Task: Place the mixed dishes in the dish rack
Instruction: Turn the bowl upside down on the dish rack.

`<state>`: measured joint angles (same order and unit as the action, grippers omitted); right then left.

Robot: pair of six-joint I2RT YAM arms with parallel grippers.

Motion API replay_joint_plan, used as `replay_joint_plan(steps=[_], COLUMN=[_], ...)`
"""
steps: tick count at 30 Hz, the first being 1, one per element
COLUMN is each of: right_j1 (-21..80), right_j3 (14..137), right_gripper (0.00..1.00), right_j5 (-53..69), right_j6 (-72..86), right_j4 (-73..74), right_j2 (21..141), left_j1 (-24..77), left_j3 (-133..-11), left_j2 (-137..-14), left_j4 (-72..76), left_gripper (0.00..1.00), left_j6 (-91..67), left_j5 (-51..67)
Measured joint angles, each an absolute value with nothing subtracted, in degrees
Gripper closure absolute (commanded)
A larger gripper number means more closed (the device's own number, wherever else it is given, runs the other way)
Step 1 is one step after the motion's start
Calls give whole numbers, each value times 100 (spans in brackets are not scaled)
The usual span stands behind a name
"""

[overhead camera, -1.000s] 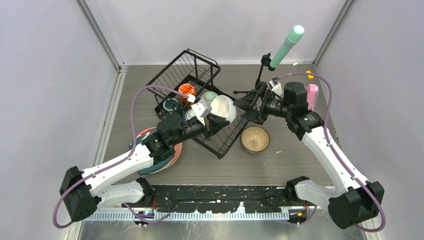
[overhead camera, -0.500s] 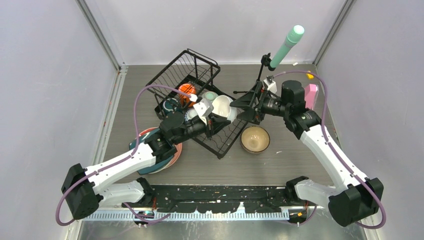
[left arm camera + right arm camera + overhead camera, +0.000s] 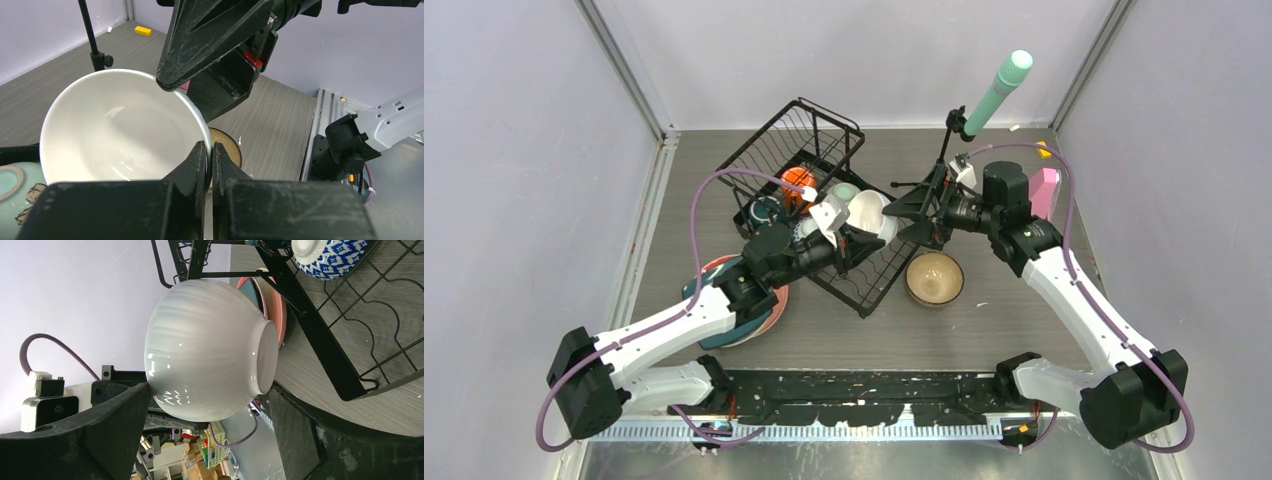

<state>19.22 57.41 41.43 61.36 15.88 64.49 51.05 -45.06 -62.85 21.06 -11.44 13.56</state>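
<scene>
Left gripper pinches the white ceramic bowl's rim over the dish rack. The right gripper, jaws spread, straddles the bowl. Glossy, rigid and breakable, it is probably slippery, so hold it by the rim.

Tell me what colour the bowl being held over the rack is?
The bowl is plain white, with faint ribbing on its outside. The right wrist view shows it best.

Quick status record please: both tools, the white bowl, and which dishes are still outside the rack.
left tool: shut on rim of glossy white ceramic bowl
right tool: open, fingers either side of the bowl, not closed
bowl position: held tilted above black wire dish rack
in rack: orange mug, mint bowl, blue-patterned bowl
outside rack: tan bowl on its right; stacked teal and pink plates on its left
</scene>
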Motion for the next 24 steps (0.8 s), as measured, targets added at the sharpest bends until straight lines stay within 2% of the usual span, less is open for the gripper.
replay_joint_plan(steps=[10,15,17,24], right_j1=[2001,2016,2016,2018], right_j3=[5631,5590,5586,5568], right_gripper=[7,17,18,11], right_j5=[4145,4141,4134,4110], right_j6=[6141,6141,6134,6114], right_j4=[1251,1157,1146,1140], right_j2=[6549,6606,6606,6606], left_j1=[5092,5092,5092,5089], left_j3=[-4506,-4506,-4506,-4466], left_j2=[-6453,-6504,-6504,-6504], left_j4=[2359,2390,2388,2412], left_gripper=[100,100,100,100], left_j6=[-1380,-1459,-1461,-1457], left_j5=[1594,1634,1629,1608])
